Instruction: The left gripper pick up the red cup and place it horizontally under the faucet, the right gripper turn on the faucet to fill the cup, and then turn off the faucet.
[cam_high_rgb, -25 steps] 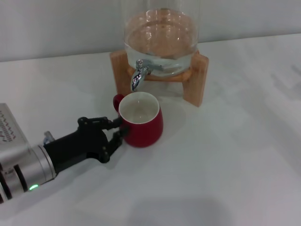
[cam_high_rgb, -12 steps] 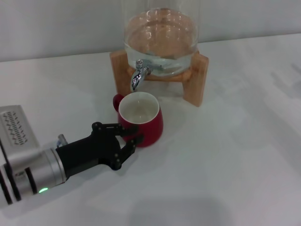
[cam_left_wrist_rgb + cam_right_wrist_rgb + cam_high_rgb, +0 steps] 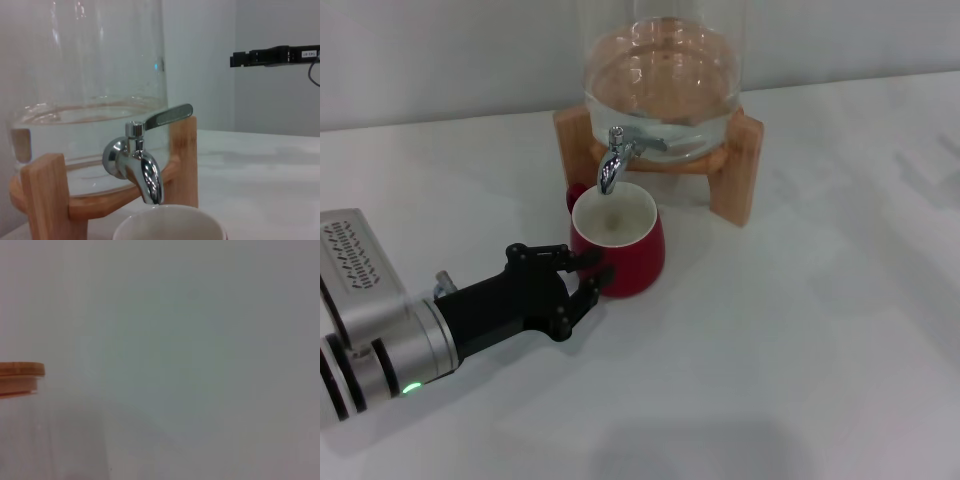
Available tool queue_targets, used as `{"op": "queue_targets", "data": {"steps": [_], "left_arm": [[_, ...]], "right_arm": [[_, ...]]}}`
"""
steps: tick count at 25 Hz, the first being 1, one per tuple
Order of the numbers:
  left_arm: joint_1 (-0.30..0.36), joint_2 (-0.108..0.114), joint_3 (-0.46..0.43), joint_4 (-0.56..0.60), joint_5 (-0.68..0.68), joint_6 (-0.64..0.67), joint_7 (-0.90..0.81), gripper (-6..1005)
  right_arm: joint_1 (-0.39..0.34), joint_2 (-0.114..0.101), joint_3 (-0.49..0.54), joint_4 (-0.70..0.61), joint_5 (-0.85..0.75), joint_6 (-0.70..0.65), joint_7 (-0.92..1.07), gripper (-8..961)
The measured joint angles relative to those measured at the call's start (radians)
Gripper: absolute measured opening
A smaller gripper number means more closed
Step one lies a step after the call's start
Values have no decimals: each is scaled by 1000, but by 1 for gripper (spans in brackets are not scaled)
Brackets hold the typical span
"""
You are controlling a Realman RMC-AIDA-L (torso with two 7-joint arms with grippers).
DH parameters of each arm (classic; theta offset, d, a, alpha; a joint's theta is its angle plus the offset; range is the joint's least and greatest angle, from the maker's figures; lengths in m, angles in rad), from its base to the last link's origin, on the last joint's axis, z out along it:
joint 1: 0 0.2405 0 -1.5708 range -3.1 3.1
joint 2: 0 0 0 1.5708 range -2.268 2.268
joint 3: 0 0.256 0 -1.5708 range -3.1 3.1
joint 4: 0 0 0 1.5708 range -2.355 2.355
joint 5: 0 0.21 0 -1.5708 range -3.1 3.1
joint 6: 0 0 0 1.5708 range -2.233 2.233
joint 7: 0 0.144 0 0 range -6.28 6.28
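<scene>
1. The left gripper, a black claw on a silver arm, has its fingers partly open at the near side of the squat dark-red ceramic cup, seemingly touching it.
2. Beyond the fingers, the cup stands upright on the white counter, its mouth directly beneath the chrome faucet.
3. The faucet projects from a clear glass jar on a wooden stand.

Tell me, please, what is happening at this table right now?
The left claw is at the near side of the red cup, fingers partly open against its side, with the cup upright on the white table and its mouth just under the faucet. No water is running, and the cup looks empty. The right claw is in view only from the left wrist.
</scene>
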Motion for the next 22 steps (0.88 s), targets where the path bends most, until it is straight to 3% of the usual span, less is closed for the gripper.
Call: {"op": "queue_targets", "data": {"steps": [6, 10, 17, 22], "left_arm": [[8, 1, 6, 0, 20, -89, 55, 272], [56, 6, 0, 29, 6, -196, 49, 274], [285, 9, -3, 265, -150, -399, -110, 276], [421, 15, -3, 377, -349, -419, -237, 278]], "right_arm": [[4, 0, 1, 0, 0, -1, -1, 795], [-1, -1, 20, 0, 0, 3, -1, 795], [-1, -1, 26, 1, 0, 4, -1, 795], [2, -2, 26, 2, 0, 5, 2, 796]]}}
